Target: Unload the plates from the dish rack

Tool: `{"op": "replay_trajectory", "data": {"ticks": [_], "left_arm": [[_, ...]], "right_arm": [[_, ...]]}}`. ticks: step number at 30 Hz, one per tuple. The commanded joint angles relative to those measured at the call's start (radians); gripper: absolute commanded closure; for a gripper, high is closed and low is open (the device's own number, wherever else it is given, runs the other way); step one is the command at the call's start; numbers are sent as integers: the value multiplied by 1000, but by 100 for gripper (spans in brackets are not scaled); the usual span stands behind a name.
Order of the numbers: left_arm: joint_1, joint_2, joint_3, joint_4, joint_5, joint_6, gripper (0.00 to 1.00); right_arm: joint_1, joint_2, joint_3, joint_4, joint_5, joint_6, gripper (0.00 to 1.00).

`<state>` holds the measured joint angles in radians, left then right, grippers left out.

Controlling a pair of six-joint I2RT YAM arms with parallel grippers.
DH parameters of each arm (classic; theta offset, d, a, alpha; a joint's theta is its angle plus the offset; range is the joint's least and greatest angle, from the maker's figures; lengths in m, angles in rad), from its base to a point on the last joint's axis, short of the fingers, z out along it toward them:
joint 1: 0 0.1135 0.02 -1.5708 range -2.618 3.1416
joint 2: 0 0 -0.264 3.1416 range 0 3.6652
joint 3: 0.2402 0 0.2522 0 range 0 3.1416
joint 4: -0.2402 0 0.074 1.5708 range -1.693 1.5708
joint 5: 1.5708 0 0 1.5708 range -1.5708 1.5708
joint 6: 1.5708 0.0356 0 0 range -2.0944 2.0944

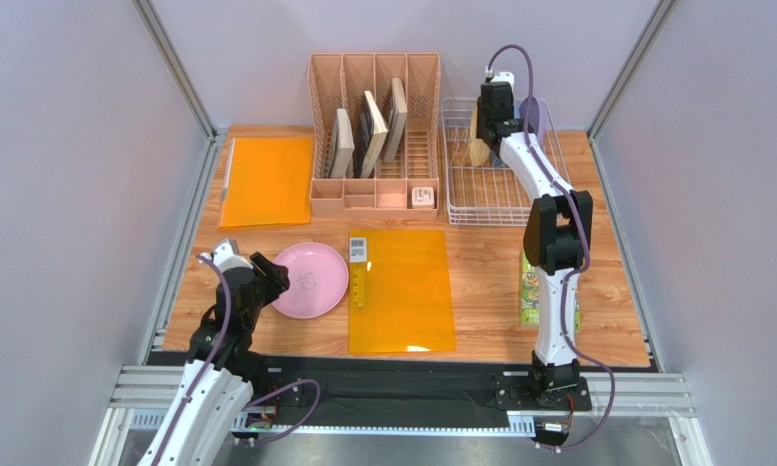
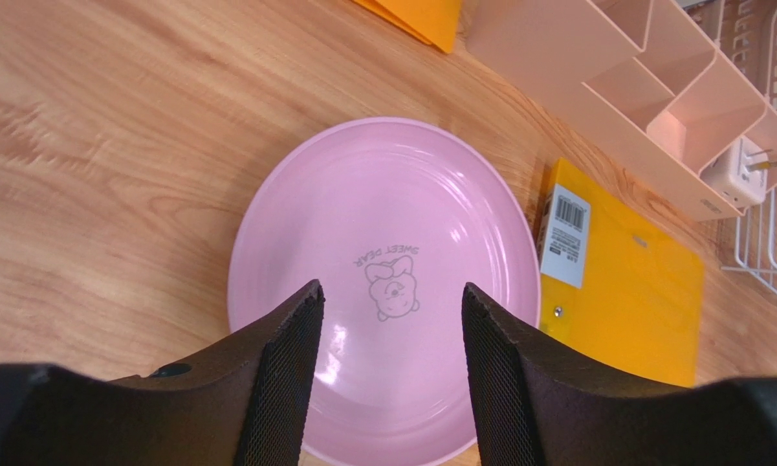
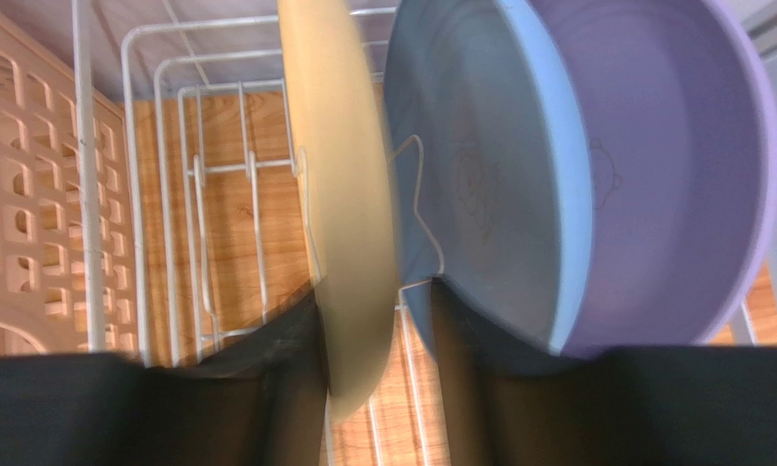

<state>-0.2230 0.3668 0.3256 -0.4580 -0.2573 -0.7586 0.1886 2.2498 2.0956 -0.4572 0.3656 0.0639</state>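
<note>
blue plate (image 3: 480, 184) clear only in right-wrist view

glossy pink plate (image 2: 382, 282), white wire dish rack (image 1: 494, 194), wood-grain table (image 1: 480, 267)

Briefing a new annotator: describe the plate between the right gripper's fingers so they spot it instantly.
Find the white wire dish rack back right on the table, beside the pink organizer. Of three plates on edge inside, it is the cream-yellow plate, nearest the organizer; the others are light blue and lavender.
</note>
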Motion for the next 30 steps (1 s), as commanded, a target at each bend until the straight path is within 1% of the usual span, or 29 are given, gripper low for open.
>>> {"op": "replay_trajectory", "data": {"ticks": [1, 2, 3, 4, 7, 8, 9, 10, 11, 13, 14, 16, 17, 19, 20, 21, 22, 23, 24, 25, 26, 27, 30], "left_arm": [[1, 70, 44, 128, 73, 65, 39], [1, 101, 46, 140, 76, 65, 39], [1, 116, 46, 153, 84, 67, 40], [1, 130, 47, 177, 89, 68, 40], [1, 181, 50, 211, 87, 74, 40], [1, 204, 50, 220, 84, 77, 40], [1, 213, 52, 229, 76, 85, 40], [1, 224, 58, 239, 73, 90, 40], [1, 244, 62, 245, 69, 93, 40], [1, 262, 78, 257, 66, 100, 40], [1, 277, 84, 255, 67, 105, 40], [1, 290, 105, 249, 66, 120, 40], [1, 297, 110, 248, 66, 130, 39], [1, 304, 122, 248, 67, 142, 38], [1, 305, 125, 251, 72, 148, 37], [1, 307, 130, 262, 84, 150, 33], [1, 310, 136, 262, 90, 154, 26], [1, 311, 141, 265, 101, 159, 26], [1, 311, 147, 281, 128, 166, 26], [1, 317, 151, 294, 142, 174, 22], [1, 319, 155, 317, 171, 186, 20], [1, 325, 164, 327, 188, 194, 18], [1, 350, 187, 380, 297, 223, 18]], "right_arm": [[14, 24, 58, 18, 39, -55, 79], [18, 27, 58, 22, 47, -59, 87], [29, 33, 63, 23, 53, -59, 100], [34, 33, 63, 26, 62, -103, 100], [69, 30, 60, 49, 139, -137, 100], [81, 30, 58, 78, 232, -147, 100], [110, 31, 55, 100, 283, -171, 100], [127, 36, 44, 161, 332, -196, 100], [140, 37, 34, 202, 439, -250, 100], [176, 42, 23, 276, 530, -303, 100], [186, 42, 15, 338, 600, -353, 100], [206, 30, 3, 405, 650, -394, 100], [212, 1, -31, 431, 676, -423, 100], [222, -38, -75, 481, 696, -438, 100], [226, -92, -129, 491, 711, -438, 100], [230, -122, -153, 497, 713, -423, 100], [236, -162, -178, 465, 687, -400, 100], [242, -233, -243, 462, 675, -369, 100], [248, -275, -268, 415, 662, -324, 100], [255, -309, -294, 393, 662, -291, 100], [262, -381, -337, 375, 655, -264, 100], [267, -412, -357, 327, 645, -206, 100], [284, -534, -443, 260, 589, -133, 100]]}}
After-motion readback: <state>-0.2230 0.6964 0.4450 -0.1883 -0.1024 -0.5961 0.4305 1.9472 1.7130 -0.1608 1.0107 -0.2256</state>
